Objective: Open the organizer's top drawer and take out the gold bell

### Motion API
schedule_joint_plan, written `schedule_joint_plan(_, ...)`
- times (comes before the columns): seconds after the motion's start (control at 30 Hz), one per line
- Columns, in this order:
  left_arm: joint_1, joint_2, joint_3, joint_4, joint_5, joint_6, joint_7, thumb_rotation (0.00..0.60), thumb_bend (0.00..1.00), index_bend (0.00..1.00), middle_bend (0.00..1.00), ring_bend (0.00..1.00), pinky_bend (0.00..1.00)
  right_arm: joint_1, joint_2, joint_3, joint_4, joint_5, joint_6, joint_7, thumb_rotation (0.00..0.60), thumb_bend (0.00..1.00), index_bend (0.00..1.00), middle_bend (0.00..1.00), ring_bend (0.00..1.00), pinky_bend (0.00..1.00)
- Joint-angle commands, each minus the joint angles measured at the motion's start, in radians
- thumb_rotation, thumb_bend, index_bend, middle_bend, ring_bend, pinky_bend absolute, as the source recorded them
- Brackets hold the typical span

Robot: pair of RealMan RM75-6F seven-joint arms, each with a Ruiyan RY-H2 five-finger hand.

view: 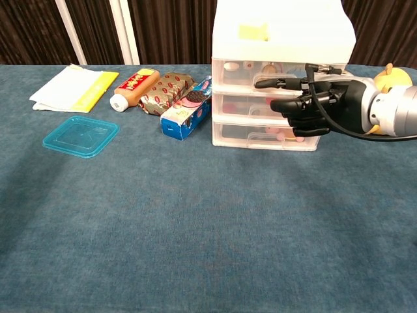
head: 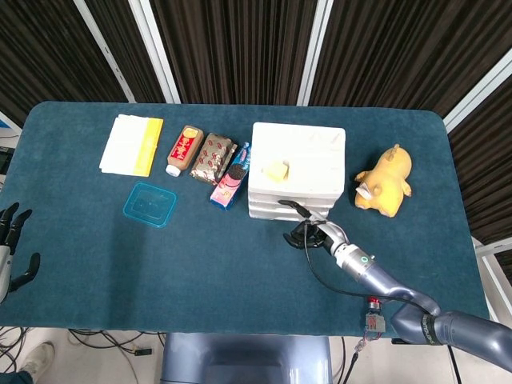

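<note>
Black right hand [view: 311, 111], silver wrist, black cable (possibly sensor lead)

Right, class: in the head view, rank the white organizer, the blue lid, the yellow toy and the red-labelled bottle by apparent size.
1. organizer
2. blue lid and yellow toy: they look alike, so unranked
3. red-labelled bottle

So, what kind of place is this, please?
Probably a robot test or data-collection setup, not a home. A table with a blue cloth stands before dark curtain panels, and cables trail on the floor. Unrelated items sit in a row: snack packs, a drawer organizer, a yellow plush toy.
</note>
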Motion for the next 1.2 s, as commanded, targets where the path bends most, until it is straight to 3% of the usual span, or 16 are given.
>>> schedule_joint_plan(0.03,0.0,0.0,0.0,0.0,0.0,0.0,0.0,0.6,0.42,0.07,0.0,0.0,0.0,0.004,0.003,-0.012,0.003,-0.014,0.012,0.02,0.6,0.49,0.15,0.99,1.0,1.0)
schedule_joint_plan(1.2,0.001,-0.001,-0.002,0.005,-0.006,0.0,0.001,0.6,0.42,0.07,0.0,0.0,0.0,0.025,0.011,-0.103,-0.016,-0.054,0.1,0.068,0.6,0.49,0.16,0.99,1.0,1.0)
